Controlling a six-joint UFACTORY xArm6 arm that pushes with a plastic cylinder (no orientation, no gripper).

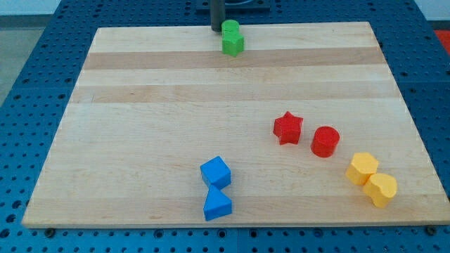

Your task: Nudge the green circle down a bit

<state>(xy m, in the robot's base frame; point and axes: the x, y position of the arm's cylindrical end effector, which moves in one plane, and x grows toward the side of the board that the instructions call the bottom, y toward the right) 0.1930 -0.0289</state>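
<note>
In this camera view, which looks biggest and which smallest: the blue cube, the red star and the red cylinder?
1. blue cube, though it lies nearer the view's bottom, perhaps nearer the camera.
2. red star and red cylinder: too alike to rank.

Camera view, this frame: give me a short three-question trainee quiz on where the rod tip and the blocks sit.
1. True or false: my tip sits at the view's top edge of the board, just left of the green circle.
2. Which block touches the green circle on its lower side?
A. the red star
B. a second green block
C. the blue cube
3. Fill in: the yellow pair lies near the view's bottom ____ corner.

Key: 1 true. 2 B; its shape is hard to make out. 3 right.
</note>
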